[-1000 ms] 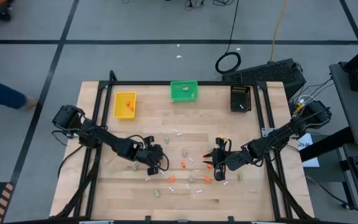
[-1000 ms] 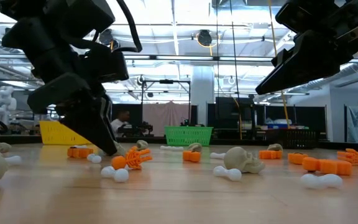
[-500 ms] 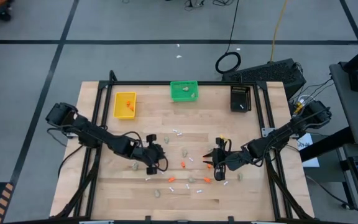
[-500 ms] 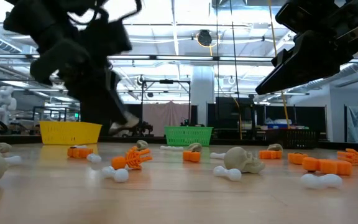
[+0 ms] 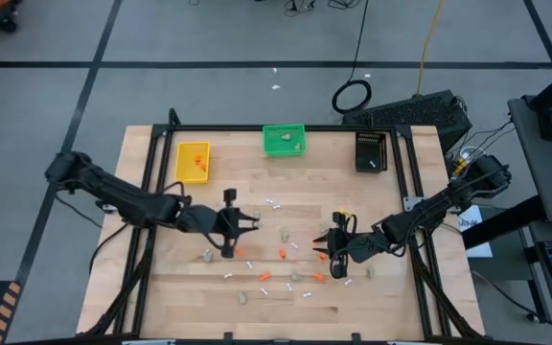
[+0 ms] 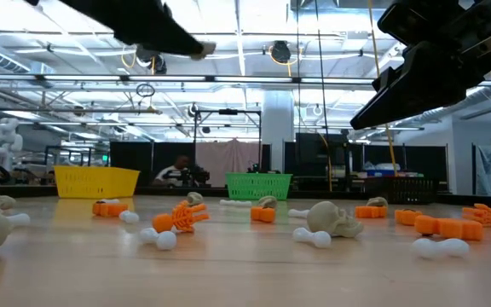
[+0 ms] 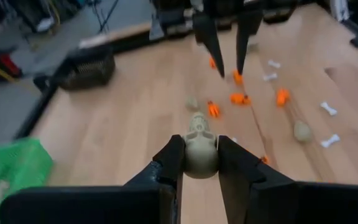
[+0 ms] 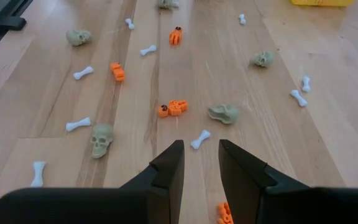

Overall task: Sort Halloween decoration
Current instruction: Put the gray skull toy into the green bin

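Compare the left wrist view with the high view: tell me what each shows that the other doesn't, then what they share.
Left wrist view only: the left gripper is shut on a beige skull.

High view only: the yellow bin, with orange pieces inside, and the whole wooden table with both arms.

Both: the right gripper, the green bin, the black bin, and scattered white bones and orange pieces.
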Robot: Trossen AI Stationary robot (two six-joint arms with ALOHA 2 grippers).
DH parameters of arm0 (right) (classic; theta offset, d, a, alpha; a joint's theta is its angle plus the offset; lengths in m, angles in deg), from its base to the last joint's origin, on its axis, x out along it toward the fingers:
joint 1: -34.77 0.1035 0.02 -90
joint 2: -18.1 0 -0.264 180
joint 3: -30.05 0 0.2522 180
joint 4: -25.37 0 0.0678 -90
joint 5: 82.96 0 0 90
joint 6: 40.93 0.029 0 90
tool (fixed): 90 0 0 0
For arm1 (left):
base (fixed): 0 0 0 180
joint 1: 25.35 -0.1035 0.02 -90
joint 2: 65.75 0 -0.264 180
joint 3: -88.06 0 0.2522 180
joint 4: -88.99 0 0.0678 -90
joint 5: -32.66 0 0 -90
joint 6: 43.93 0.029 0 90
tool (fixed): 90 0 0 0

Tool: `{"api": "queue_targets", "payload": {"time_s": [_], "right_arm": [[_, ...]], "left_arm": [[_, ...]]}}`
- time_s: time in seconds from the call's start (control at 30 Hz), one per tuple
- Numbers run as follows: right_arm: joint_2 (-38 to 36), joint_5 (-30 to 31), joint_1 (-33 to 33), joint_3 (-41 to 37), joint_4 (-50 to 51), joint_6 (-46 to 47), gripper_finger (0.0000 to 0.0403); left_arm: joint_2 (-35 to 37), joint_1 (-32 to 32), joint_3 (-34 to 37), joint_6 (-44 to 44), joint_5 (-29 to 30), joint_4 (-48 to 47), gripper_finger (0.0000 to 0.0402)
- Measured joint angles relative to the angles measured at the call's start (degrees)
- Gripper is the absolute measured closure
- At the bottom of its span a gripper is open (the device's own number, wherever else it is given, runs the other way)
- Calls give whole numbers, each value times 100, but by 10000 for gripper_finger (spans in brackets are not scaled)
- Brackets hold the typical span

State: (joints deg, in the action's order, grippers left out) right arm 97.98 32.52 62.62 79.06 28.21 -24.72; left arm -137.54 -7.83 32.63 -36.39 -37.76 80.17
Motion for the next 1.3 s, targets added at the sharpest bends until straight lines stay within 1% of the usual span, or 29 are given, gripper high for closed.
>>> {"api": "queue_targets", "payload": {"time_s": [0.13,0.23,0.47,0.73,1.03,1.3], "right_arm": [[0,0,1,0,2,0,314],[0,2,1,0,2,-1,314],[0,2,1,0,0,-44,314],[0,2,-1,0,0,-44,314],[0,2,-1,0,0,-44,314],[0,2,-1,0,0,-44,314]], "left_arm": [[72,-35,0,317,-267,223,336],[72,-19,0,377,-324,326,336],[70,-20,0,346,-328,362,334],[70,-20,0,345,-328,359,314],[70,-23,0,390,-305,357,311],[70,-25,0,1521,-298,357,311]]}}
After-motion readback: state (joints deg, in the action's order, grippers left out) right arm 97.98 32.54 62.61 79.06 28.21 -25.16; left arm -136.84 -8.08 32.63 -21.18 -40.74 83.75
